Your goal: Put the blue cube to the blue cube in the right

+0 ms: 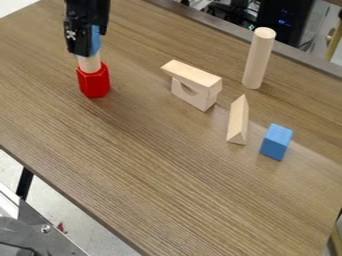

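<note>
inspected gripper (81, 50) at upper left, pointing down above red block (94, 84); cannot tell how far open, nor whether closed on anything; noted blue block (95, 41) at its lower right side — partly hidden behind it, directly above pale peg (89, 63); cannot confirm a grip on blue block, nor contact with pale peg; found pale peg rising from top of red block, with red block upright on table (153, 165).

located blue cube (276, 142) at right, resting on table, well apart from gripper and from blue block; recorded wedge (238, 122) just beside blue cube, on its left, lying lengthwise with a triangular end toward camera — apart from blue cube; logged arch (192, 95) near centre, standing on table, with plank (192, 74) laid across its top and jutting out past its left end; observed dowel (258, 59) upright near far edge of table, to right of plank and behind wedge; noted dark equipment (284, 22) beyond far edge, and metal frame (30, 227) at lower left, beside near edge.
</note>
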Tool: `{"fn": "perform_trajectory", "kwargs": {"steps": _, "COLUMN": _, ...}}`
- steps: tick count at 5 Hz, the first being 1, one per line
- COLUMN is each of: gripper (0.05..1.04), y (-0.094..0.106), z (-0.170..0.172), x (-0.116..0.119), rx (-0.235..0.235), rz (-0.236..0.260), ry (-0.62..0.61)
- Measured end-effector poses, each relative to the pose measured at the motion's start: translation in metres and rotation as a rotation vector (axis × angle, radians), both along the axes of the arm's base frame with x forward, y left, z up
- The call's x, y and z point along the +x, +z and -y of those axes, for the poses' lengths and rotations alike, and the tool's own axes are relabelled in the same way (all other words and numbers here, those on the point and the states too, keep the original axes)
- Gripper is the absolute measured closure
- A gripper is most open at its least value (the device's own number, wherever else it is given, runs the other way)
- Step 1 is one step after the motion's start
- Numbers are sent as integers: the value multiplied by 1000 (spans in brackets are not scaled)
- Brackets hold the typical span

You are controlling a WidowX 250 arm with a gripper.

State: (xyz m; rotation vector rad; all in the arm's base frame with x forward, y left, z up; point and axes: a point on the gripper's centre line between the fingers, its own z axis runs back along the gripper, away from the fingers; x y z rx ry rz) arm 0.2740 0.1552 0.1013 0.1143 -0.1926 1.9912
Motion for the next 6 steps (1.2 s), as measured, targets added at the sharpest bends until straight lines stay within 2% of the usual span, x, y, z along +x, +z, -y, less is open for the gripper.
{"fn": "perform_trajectory", "kwargs": {"steps": 1, "gripper": 394, "y": 4, "z": -3, "x": 2, "rx": 24, "rz": -14, "ry": -47}}
{"fn": "perform_trajectory", "kwargs": {"steps": 2, "gripper": 555, "y": 11, "z": -3, "x": 10, "rx": 60, "rz": -16, "ry": -154}}
{"fn": "perform_trajectory", "kwargs": {"steps": 3, "gripper": 555, "y": 44, "z": 13, "x": 20, "rx": 109, "rz": 57, "ry": -274}}
{"fn": "perform_trajectory", "kwargs": {"steps": 4, "gripper": 555, "y": 69, "z": 37, "x": 27, "rx": 135, "rz": 126, "ry": -387}}
{"fn": "perform_trajectory", "kwargs": {"steps": 5, "gripper": 555, "y": 74, "z": 79, "x": 40, "rx": 27, "rz": 176, "ry": -615}}
{"fn": "perform_trajectory", "kwargs": {"steps": 6, "gripper": 555, "y": 69, "z": 128, "x": 48, "rx": -35, "rz": 173, "ry": -852}}
